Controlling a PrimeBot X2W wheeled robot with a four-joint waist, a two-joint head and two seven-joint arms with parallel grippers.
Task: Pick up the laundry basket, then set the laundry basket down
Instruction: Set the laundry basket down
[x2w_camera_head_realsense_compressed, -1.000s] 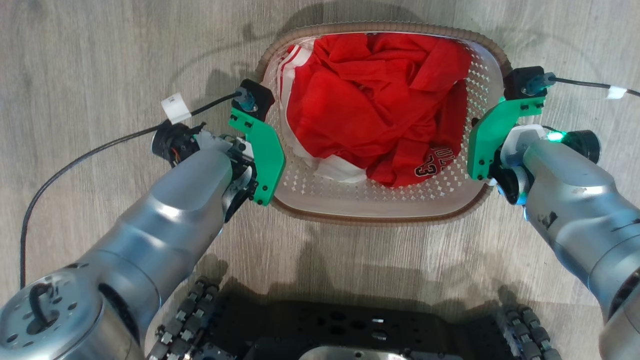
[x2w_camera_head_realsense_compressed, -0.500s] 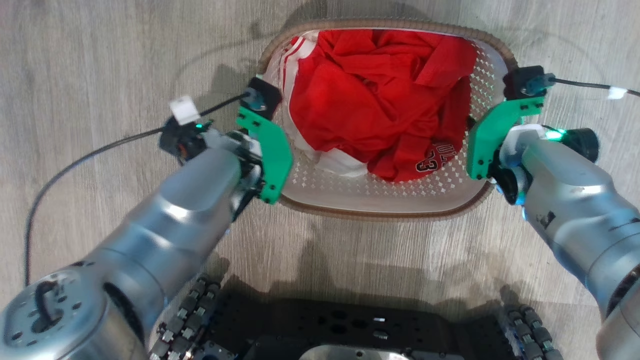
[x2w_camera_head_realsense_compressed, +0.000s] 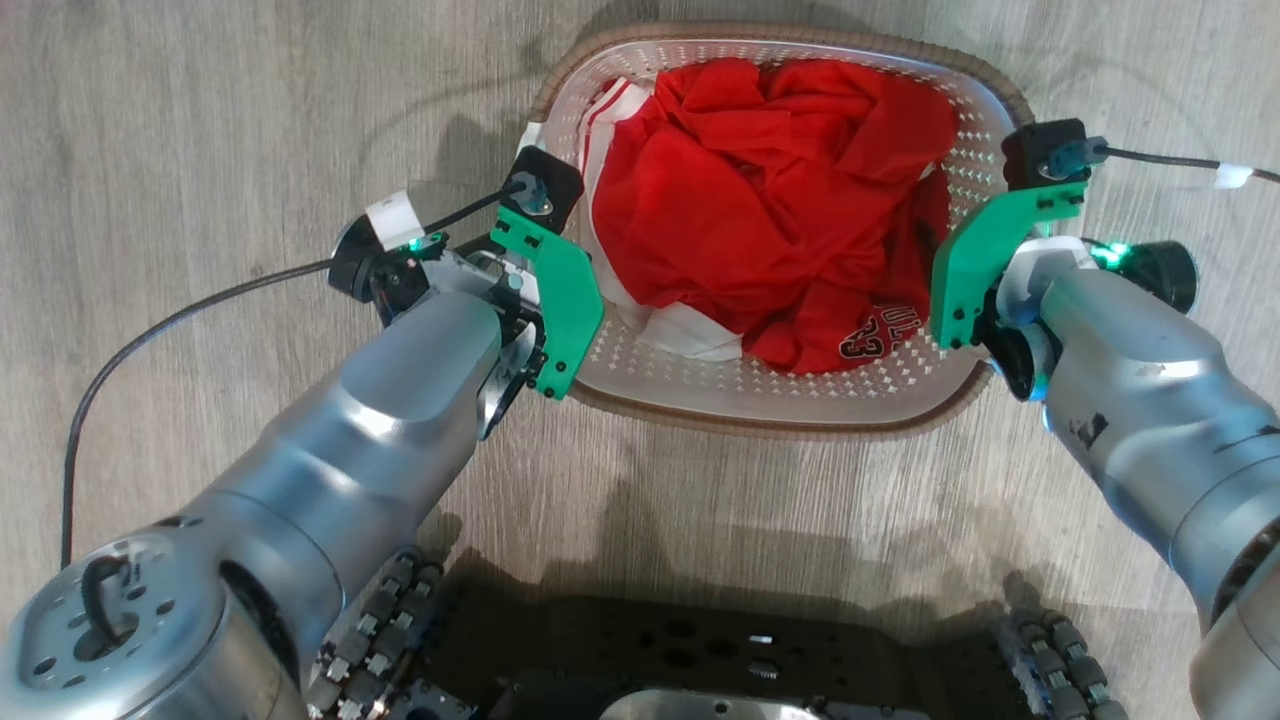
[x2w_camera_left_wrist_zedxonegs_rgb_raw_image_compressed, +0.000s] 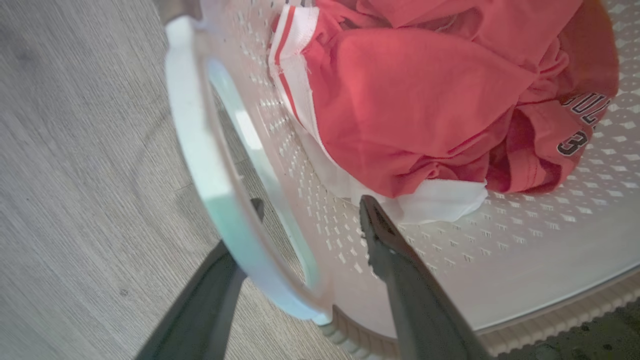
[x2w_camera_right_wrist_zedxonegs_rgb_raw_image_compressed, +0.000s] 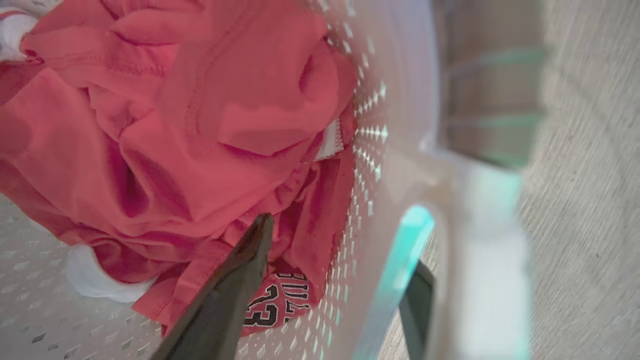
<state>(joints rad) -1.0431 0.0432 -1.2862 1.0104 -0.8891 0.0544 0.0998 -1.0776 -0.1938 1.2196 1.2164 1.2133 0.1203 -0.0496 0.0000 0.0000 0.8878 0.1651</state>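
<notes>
Laundry basket (x2w_camera_head_realsense_compressed: 780, 420): upper centre, holding red clothes (x2w_camera_head_realsense_compressed: 770, 190).
Left gripper (x2w_camera_left_wrist_zedxonegs_rgb_raw_image_compressed: 310, 220): fingers straddle basket wall, unclenched.
Right gripper (x2w_camera_right_wrist_zedxonegs_rgb_raw_image_compressed: 340, 250): likewise.

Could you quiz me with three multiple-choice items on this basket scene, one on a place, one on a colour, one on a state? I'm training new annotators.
1. Where does the laundry basket sit relative to the two grippers?
A. between them
B. left of both
C. behind the robot's base

2. What colour is most of the clothing in the basket?
A. blue
B. red
C. black

3. How do the left gripper's fingers stand at the basket's side?
A. both inside the basket
B. both outside on the floor
C. one inside the wall, one outside past the handle

Answers:
1. A: in the head view the left gripper and the right gripper flank its two sides.
2. B: red fabric with white trim fills it.
3. C: the left wrist view shows wall and handle between the two fingers.
</notes>
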